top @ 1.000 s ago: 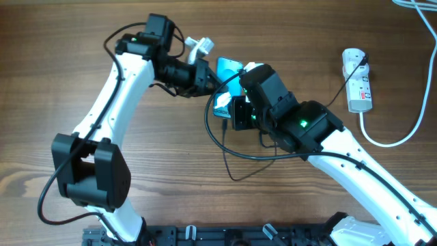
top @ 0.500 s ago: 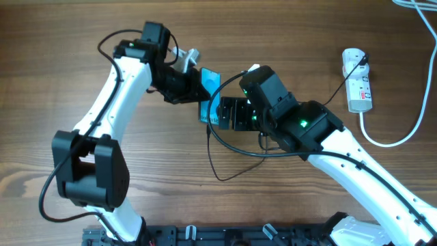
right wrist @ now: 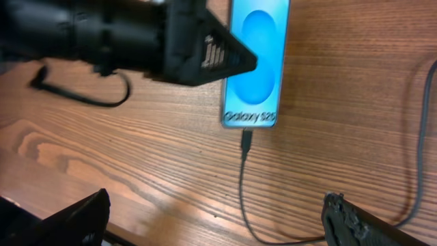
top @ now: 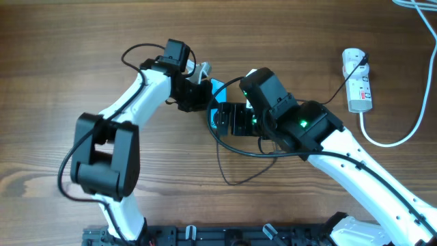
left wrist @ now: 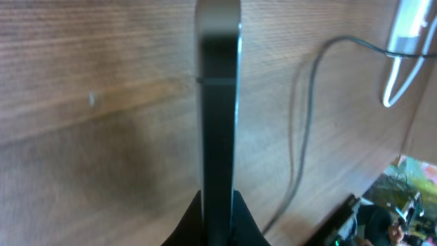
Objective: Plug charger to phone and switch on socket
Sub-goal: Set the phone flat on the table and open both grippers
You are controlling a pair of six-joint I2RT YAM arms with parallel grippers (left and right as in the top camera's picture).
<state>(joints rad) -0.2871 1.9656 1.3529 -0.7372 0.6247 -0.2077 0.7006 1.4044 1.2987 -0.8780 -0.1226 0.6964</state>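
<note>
Left gripper point(top: 203, 94) clamps the phone point(top: 218, 87) in the overhead view, the socket point(top: 358, 82) well apart from it. Left wrist: the phone shows edge-on, a thin dark slab. Right wrist: the right gripper point(right wrist: 215, 205) gapes empty below the phone's cyan screen, charger point(right wrist: 246, 142) plugged into its bottom edge; tugging the charger's slack could yank it out.

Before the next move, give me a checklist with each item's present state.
1. Tip of the charger meets the bottom edge of the phone: ok; depth cannot tell.
2. The left gripper shut on the phone: ok.
3. The right gripper open, off the charger: ok.
4. Switch of the socket on: cannot tell.
5. The right gripper near the socket: not ok, it is by the phone.
</note>
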